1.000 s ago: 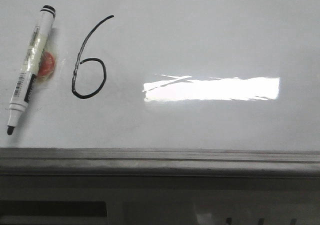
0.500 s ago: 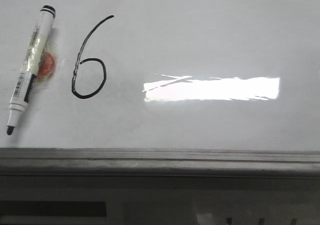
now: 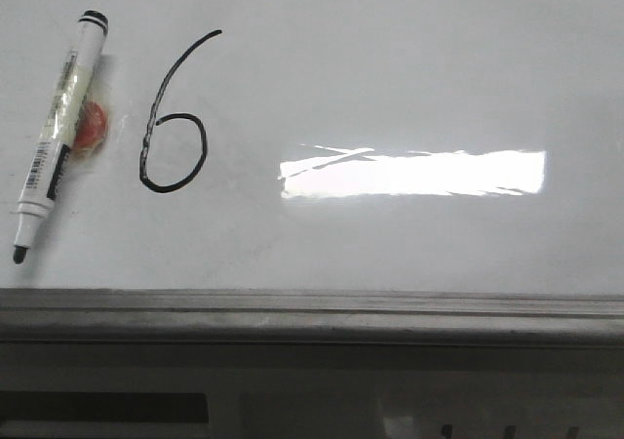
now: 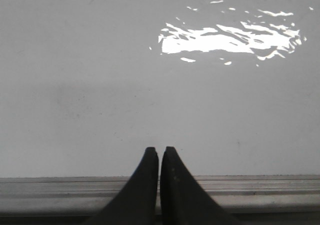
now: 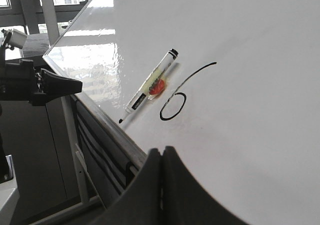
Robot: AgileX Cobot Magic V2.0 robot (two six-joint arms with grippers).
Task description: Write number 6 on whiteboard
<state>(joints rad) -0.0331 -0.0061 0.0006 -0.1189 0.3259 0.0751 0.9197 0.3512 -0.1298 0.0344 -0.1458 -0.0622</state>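
Marker (image 3: 56,135) blocks left of number 6 (image 3: 174,117); whiteboard (image 3: 439,68) right side free

A black number 6 (image 3: 174,115) is showing on the whiteboard (image 3: 409,59), its closed loop sitting low and its long curved upstroke rising toward the upper right. Just beside it, a white marker (image 3: 58,132) with a black end cap is lying tilted against the board, uncapped tip pointing down. A small red-orange blob (image 3: 91,127) is sitting between the marker and the digit, touching the marker's barrel. A bright rectangular glare (image 3: 414,174) is shining well apart from the digit. A grey metal ledge (image 3: 312,314) is running along the board's lower edge.
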